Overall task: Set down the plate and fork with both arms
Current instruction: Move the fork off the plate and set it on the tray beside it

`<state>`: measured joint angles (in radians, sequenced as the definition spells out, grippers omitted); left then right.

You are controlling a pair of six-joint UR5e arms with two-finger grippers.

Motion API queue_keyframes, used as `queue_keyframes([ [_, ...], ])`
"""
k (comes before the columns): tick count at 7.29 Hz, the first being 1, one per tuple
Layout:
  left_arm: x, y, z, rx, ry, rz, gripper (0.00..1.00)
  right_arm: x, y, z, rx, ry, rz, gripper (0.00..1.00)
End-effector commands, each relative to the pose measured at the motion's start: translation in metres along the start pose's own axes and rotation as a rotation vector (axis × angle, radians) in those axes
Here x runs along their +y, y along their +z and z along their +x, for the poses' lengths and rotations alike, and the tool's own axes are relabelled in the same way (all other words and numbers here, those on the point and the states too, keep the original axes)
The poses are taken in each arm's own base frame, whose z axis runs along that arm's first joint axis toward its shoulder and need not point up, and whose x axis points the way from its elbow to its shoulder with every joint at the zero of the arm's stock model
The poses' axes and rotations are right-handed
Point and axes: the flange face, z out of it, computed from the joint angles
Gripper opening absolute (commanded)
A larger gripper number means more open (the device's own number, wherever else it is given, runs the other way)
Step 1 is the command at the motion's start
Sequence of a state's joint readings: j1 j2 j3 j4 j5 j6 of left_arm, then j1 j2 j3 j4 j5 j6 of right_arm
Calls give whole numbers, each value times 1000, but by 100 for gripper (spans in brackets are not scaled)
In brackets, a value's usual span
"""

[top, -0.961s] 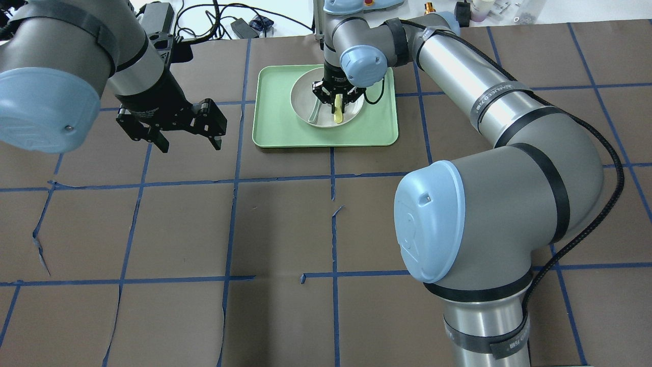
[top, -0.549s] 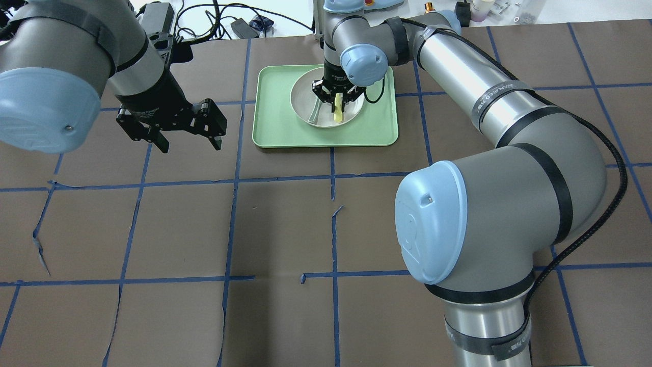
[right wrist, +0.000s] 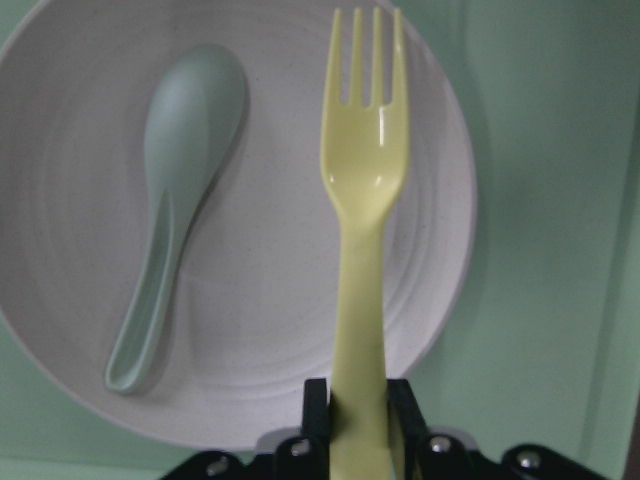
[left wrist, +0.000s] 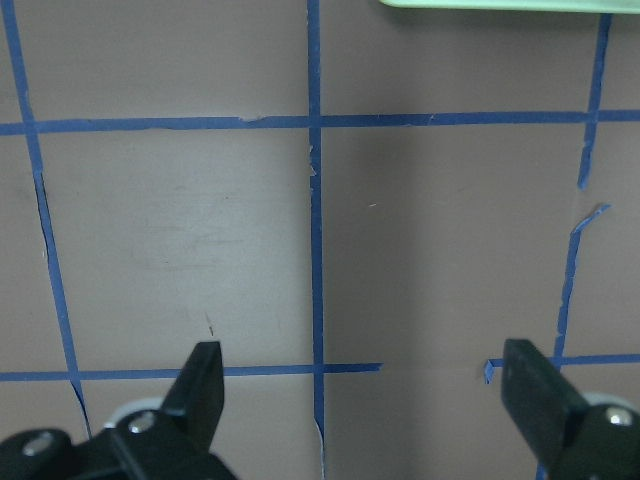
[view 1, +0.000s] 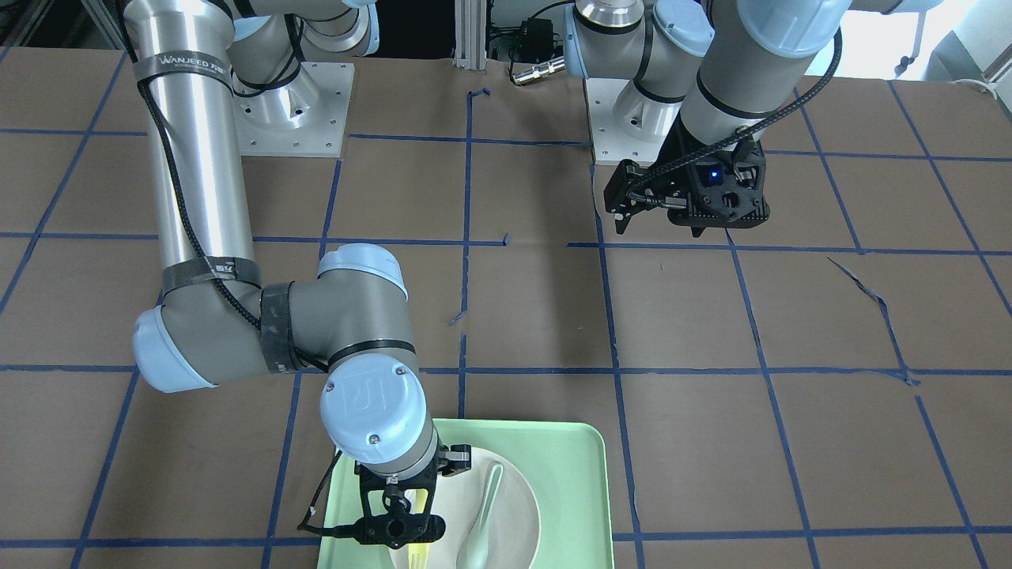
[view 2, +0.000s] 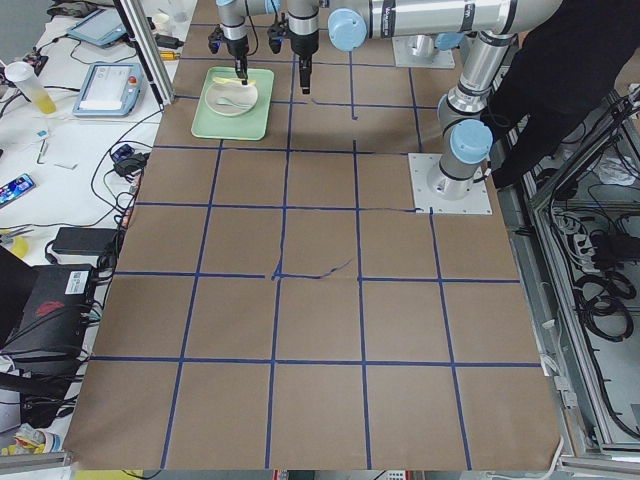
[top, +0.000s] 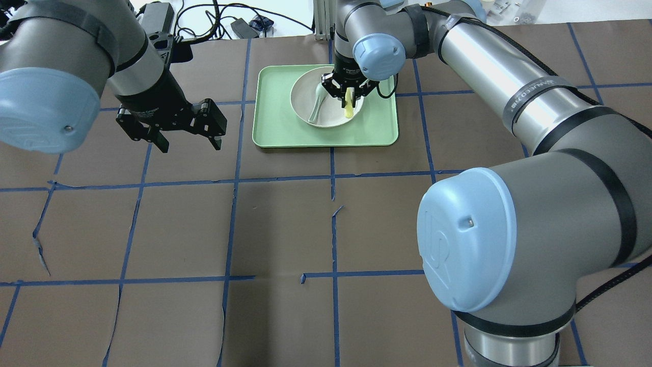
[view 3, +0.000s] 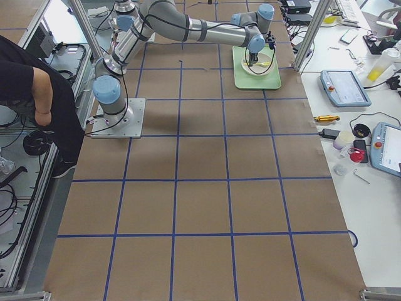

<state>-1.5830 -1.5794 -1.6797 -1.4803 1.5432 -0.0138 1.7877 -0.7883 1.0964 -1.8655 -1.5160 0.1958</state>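
The off-white plate [top: 305, 104] sits in the pale-green tray [top: 377, 127] at the far side of the table. My right gripper [top: 349, 96] is shut on the handle of the pale-yellow fork [top: 348, 108] and holds it over the plate's right part. In the right wrist view the fork [right wrist: 365, 200] points its tines forward over the plate [right wrist: 260, 330], clamped in the gripper [right wrist: 360, 420]. My left gripper [top: 191, 146] is open and empty, hovering left of the tray over bare table; the left wrist view [left wrist: 365, 390] shows its jaws wide apart.
A grey-green spoon [top: 317, 104] lies in the plate's left half, also in the right wrist view [right wrist: 175, 210]. The tray's near edge [left wrist: 500, 3] shows at the top of the left wrist view. Brown paper with blue tape lines covers the table.
My right gripper, shut on the fork, has moved a little to the right over the plate, and the right arm's elbow has swung. The left arm has not moved.
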Motion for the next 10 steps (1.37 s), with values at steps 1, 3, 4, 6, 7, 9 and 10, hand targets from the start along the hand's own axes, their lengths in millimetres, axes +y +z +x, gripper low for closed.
queue_keyframes([
  [1, 0, 0, 0, 0, 0, -1, 100, -3, 8, 62, 0, -15, -14, 17],
  [3, -1, 1, 0, -2, 2, -1, 100, 2, 51, 69, -2, -15, 42, 17],
  [4, -1, 1, 0, 0, 2, -1, 100, 2, 54, 69, 0, -15, 40, 17],
  [6, -1, 1, 0, -2, 2, -2, 100, 5, 50, 69, 1, -16, 43, 99],
  [7, -1, 1, 0, -2, 2, -1, 100, 5, 43, 70, -1, -20, 50, 100],
  [9, 0, 0, 0, 0, 2, 1, 100, 13, 7, 69, -3, -17, 85, 100],
  [10, 1, -1, 0, 0, 2, 4, 100, 37, -42, 69, -4, -18, 111, 100],
])
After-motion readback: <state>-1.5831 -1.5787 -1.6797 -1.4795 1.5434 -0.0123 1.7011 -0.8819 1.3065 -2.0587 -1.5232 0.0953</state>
